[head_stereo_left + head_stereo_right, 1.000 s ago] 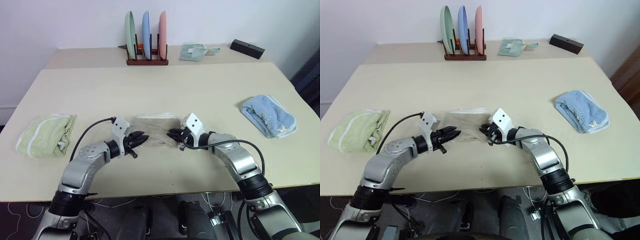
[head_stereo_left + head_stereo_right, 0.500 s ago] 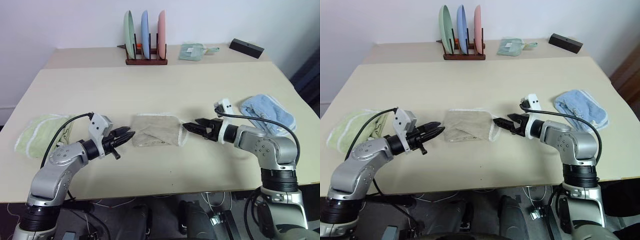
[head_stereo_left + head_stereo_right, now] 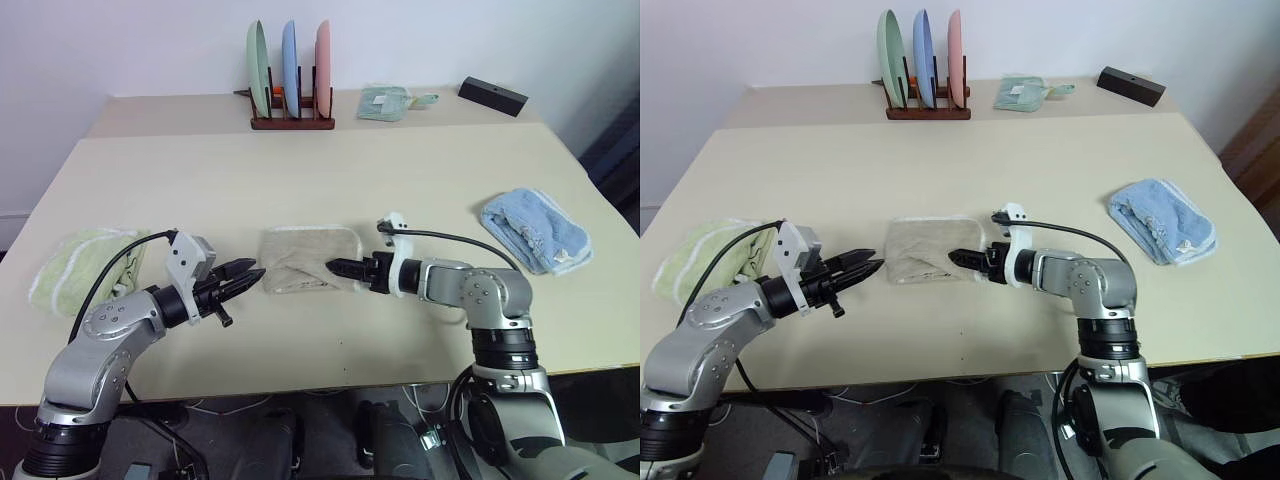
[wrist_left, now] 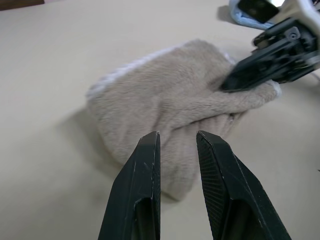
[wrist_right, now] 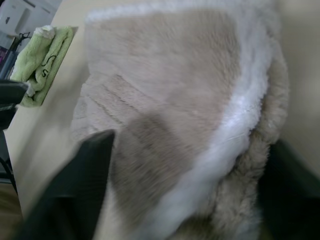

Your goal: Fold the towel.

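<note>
The towel [image 3: 308, 260] lay folded into a compact bundle on the counter [image 3: 330, 180], near the front edge and about midway between my two arms, with its white edging along the far and right sides.

My left tool [image 3: 243, 277] hung just off the towel's left side, pointing at it and not touching. Its fingers [image 4: 141, 190] stood slightly parted with a narrow gap and nothing between them, so it was released.

My right tool [image 3: 338, 267] came in from the right with its tips over the towel's right edge. The right wrist view showed the fingers [image 5: 75, 185] spread wide on either side of the cloth, not clamped on it. I couldn't tell whether the tips actually touched the fabric.

A folded green towel [image 3: 85, 268] sat well off to the left and a blue towel [image 3: 535, 230] well off to the right. At the back of the counter were a plate rack [image 3: 290, 65] holding green, blue and pink plates on edge, a small pale green plastic packet, and a dark box [image 3: 494, 97] in the far right corner.
</note>
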